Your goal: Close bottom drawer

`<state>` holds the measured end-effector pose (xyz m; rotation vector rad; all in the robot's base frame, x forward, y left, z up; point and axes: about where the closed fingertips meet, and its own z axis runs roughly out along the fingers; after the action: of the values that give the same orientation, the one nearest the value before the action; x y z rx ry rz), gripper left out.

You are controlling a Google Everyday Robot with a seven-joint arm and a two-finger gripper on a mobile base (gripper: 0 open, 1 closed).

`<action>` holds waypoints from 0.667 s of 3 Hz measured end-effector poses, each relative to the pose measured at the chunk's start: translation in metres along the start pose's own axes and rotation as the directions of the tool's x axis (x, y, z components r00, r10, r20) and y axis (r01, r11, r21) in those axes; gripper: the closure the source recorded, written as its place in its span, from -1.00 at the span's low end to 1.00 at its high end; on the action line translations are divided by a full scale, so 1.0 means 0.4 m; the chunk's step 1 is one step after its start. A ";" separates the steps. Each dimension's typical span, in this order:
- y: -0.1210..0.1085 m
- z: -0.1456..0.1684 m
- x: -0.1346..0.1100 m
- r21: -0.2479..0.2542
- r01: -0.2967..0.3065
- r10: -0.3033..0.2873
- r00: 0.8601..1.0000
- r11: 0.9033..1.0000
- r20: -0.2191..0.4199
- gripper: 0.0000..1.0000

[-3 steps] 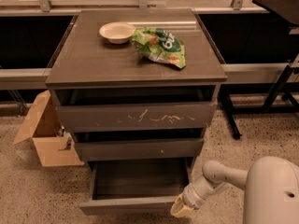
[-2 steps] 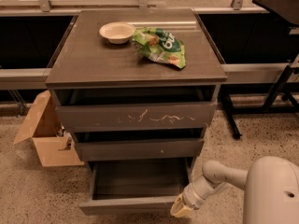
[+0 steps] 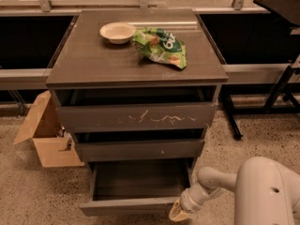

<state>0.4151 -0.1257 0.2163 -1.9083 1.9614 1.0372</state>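
Observation:
The bottom drawer (image 3: 129,205) of a dark grey-brown cabinet stands pulled out, showing its shallow empty box and a plain narrow front panel. My gripper (image 3: 178,213) sits at the right end of that front panel, low in the view, at the end of my white arm (image 3: 211,182). It touches or nearly touches the panel's right corner. Above are the middle drawer (image 3: 139,149) with a small white speck and the top drawer (image 3: 133,117) with white scratch marks, both slightly out.
On the cabinet top (image 3: 93,62) lie a white bowl (image 3: 117,32) and a green snack bag (image 3: 161,46). An open cardboard box (image 3: 44,135) stands on the speckled floor at the left. A black table leg (image 3: 276,90) stands at the right.

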 end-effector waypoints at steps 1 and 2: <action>-0.051 0.046 0.027 0.043 0.012 -0.011 1.000 0.999 -0.024 0.98; -0.094 0.049 0.032 0.113 0.017 -0.014 0.999 0.993 -0.031 0.55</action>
<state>0.4424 -0.1206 0.1817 -1.8866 1.9734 0.8781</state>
